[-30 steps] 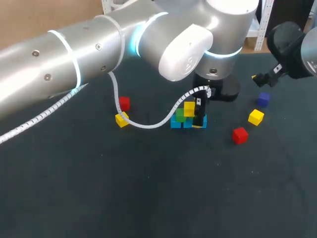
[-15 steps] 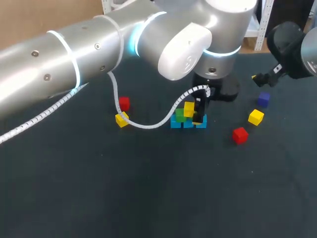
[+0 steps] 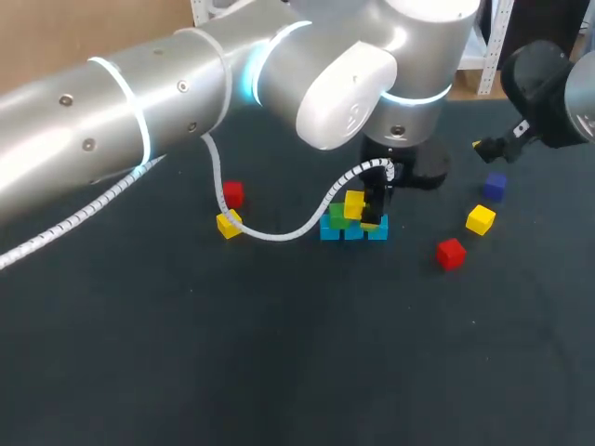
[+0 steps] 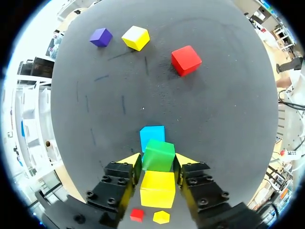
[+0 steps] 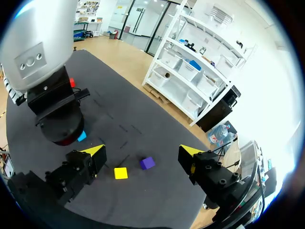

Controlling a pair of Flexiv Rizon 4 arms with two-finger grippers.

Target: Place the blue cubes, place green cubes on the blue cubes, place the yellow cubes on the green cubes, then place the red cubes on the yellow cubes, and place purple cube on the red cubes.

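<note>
Left jaws narrowly parted, flanking stacked yellow cube and green cube, not clamping either. Right jaws wide, empty.

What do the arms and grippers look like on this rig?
Left arm: fat silver-grey tubes, glowing pale-blue rings at the joints, small bolts, a white spiral-wrapped cable hanging along it. Right arm: a black housing near the wrist, silver beyond. Left gripper and right gripper: black bolted finger blocks with yellow wedge tips.
</note>
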